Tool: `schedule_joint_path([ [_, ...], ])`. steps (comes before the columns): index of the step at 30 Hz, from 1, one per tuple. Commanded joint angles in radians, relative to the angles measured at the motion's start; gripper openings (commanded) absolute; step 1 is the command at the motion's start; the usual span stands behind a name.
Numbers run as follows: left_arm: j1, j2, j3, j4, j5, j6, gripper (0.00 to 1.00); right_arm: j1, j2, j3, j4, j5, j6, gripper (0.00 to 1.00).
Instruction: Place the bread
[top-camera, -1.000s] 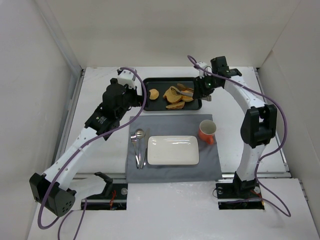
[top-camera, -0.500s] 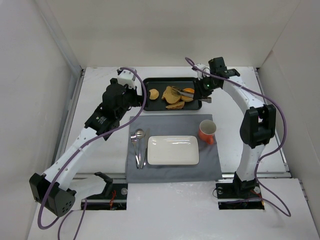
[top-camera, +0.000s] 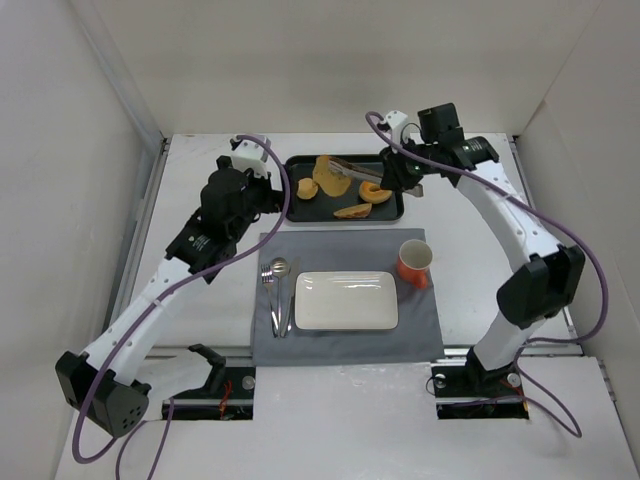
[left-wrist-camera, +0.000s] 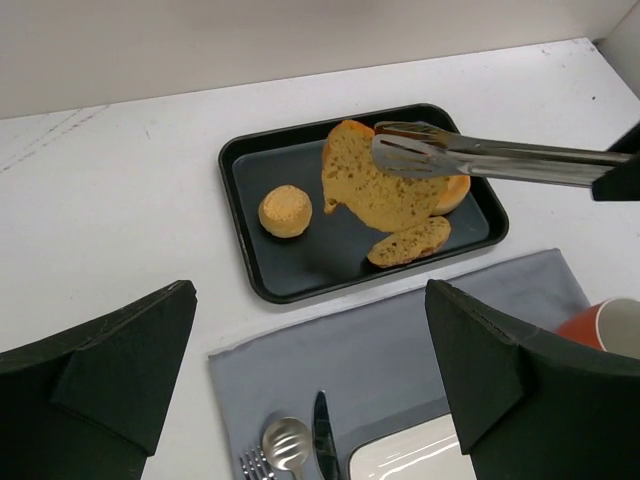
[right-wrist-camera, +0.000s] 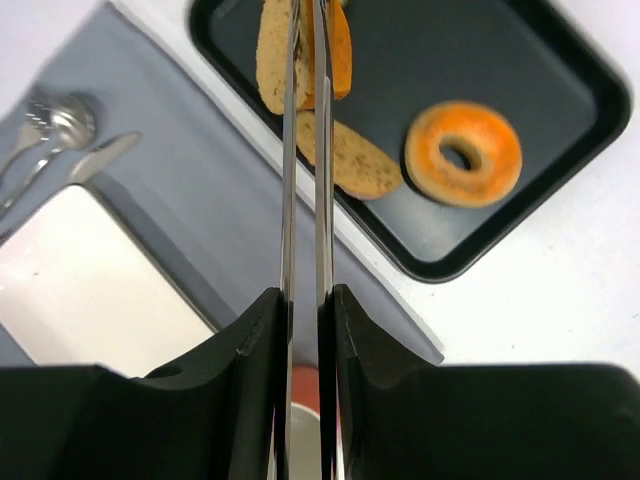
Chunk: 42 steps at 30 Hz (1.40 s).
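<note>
Over the black tray (left-wrist-camera: 320, 262) at the far side of the white counter (left-wrist-camera: 120, 170), the larger toasted bread slice (left-wrist-camera: 375, 190) is pinched near its top edge by the tips of metal tongs (left-wrist-camera: 500, 158). It stands tilted on edge. Whether its lower edge clears the tray floor cannot be told. The right jaws are pressed together on the two handles of the tongs, so the slice sits out at the far end of the blades, well apart from the jaws themselves and touching only the tongs. From the right wrist the slice shows edge-on, with bread on either side of the nearly closed blades.

The narrower half-slice (left-wrist-camera: 408, 241) lies flat on the tray floor just beside the held slice, toward the near rim. A glazed donut (right-wrist-camera: 463, 153) lies on the tray's right part (the held slice partly hides it from the left wrist). A small round bun (left-wrist-camera: 286, 211) sits apart on the tray's left.

The left jaws are spread wide with nothing between them. They are back from the tray's near-left side, well apart from both slices.

Nearer the arms, a grey placemat (left-wrist-camera: 400, 335) carries a white rectangular plate (top-camera: 346, 300), an orange cup (top-camera: 414, 262), a fork (left-wrist-camera: 255, 467), a spoon (left-wrist-camera: 288, 440) and a knife (left-wrist-camera: 321, 430).
</note>
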Motion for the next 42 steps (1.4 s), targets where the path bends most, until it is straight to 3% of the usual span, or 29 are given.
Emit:
schedule_joint_path([
  [1,0.000,-0.042,0.014,0.054,-0.020,0.008,0.98,0.035,-0.102,-0.010,-0.010,0.008,-0.026,0.23],
  [7,0.000,-0.051,0.014,0.054,-0.041,0.017,0.98,0.100,-0.219,-0.123,-0.060,-0.028,-0.087,0.23],
  [19,0.000,-0.060,0.005,0.063,-0.063,0.017,0.97,0.204,-0.423,-0.341,-0.303,-0.116,-0.400,0.22],
  [25,0.000,-0.051,0.005,0.063,-0.063,0.017,0.97,0.319,-0.432,-0.452,-0.303,-0.033,-0.434,0.22],
  [29,0.000,-0.051,0.005,0.063,-0.063,0.017,0.97,0.330,-0.411,-0.490,-0.290,-0.022,-0.443,0.22],
  [35,0.000,-0.051,0.005,0.063,-0.063,0.017,0.97,0.330,-0.420,-0.553,-0.203,0.119,-0.422,0.22],
  [42,0.000,-0.051,0.005,0.063,-0.063,0.017,0.97,0.330,-0.447,-0.565,-0.181,0.123,-0.413,0.43],
])
